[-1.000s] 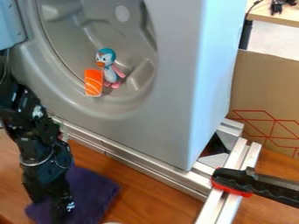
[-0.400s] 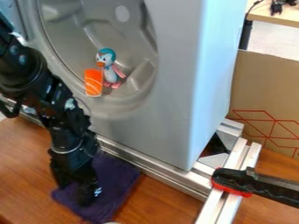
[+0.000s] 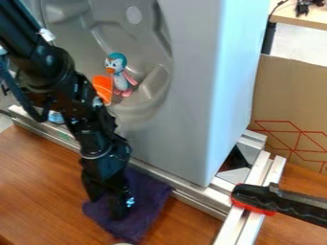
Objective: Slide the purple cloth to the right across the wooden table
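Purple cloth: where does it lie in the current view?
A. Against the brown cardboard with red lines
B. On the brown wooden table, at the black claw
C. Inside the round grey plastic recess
B. The purple cloth is spread on the brown wooden table, with the black claw right over it.

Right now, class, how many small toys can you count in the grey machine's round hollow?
2: the blue-headed penguin and, at its left in the picture, the orange striped piece. The arm may hide others.
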